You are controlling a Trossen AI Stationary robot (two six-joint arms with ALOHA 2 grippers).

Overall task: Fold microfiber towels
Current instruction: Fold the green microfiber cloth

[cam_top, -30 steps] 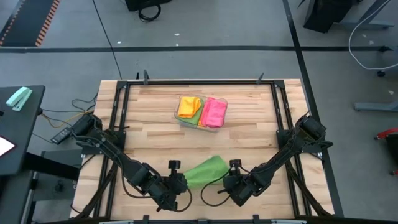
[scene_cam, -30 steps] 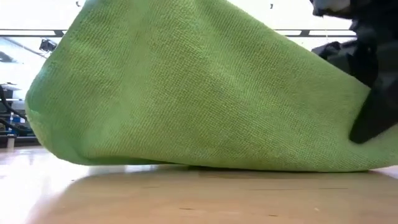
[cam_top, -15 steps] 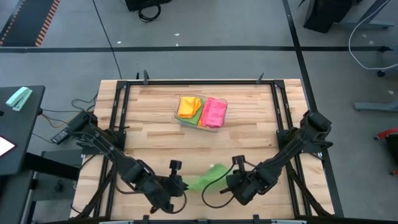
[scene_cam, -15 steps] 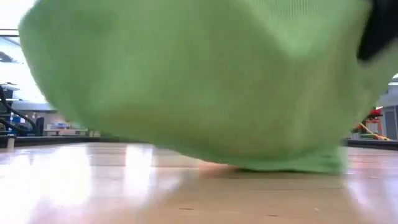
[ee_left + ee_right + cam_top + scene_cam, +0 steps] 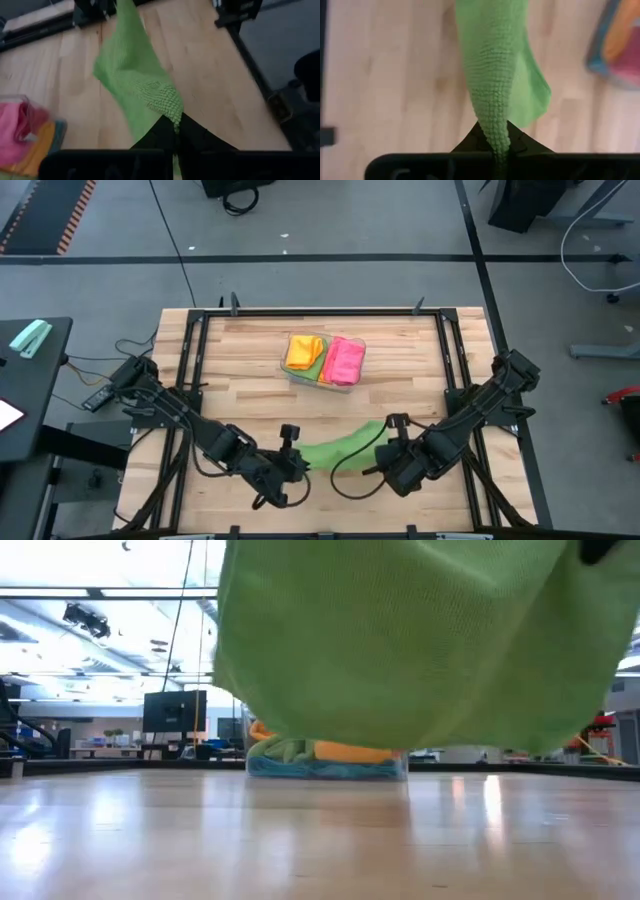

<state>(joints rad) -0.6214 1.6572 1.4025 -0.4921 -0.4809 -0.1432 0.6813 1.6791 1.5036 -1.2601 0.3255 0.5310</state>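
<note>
High view: we clamp both grippers, left (image 5: 296, 464) and right (image 5: 383, 456), on the green towel (image 5: 340, 449), hanging it clear of the table (image 5: 250, 395) near the tray (image 5: 322, 379), probably to spread it for folding

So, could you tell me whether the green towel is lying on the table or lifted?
Lifted: the green towel hangs clear of the table, with the tray visible beneath it.

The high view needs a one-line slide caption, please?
Both end effectors hold a green towel stretched between them above the table.
</note>
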